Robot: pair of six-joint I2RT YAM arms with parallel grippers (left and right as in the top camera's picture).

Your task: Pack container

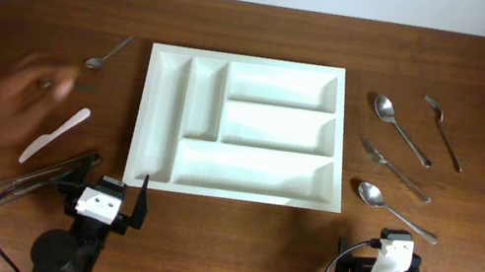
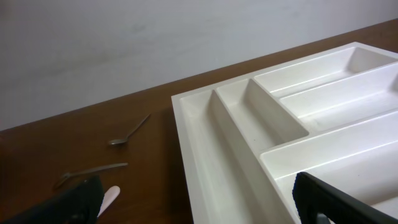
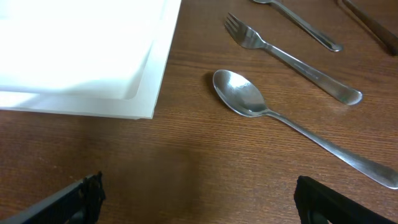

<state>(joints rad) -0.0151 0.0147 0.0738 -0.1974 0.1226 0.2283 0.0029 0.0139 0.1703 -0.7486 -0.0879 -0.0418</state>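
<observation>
Container beyond raised left claw (agape)

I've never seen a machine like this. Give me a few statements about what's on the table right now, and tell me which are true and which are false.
1. The white tray is empty. True.
2. Two spoons and two forks lie on the table to its right. True.
3. The right claw grips a spoon. False: it is open and empty; the nearest spoon lies on the table ahead of it.
4. The white knife lies inside the tray. False: it lies on the table, left of the tray.
</observation>
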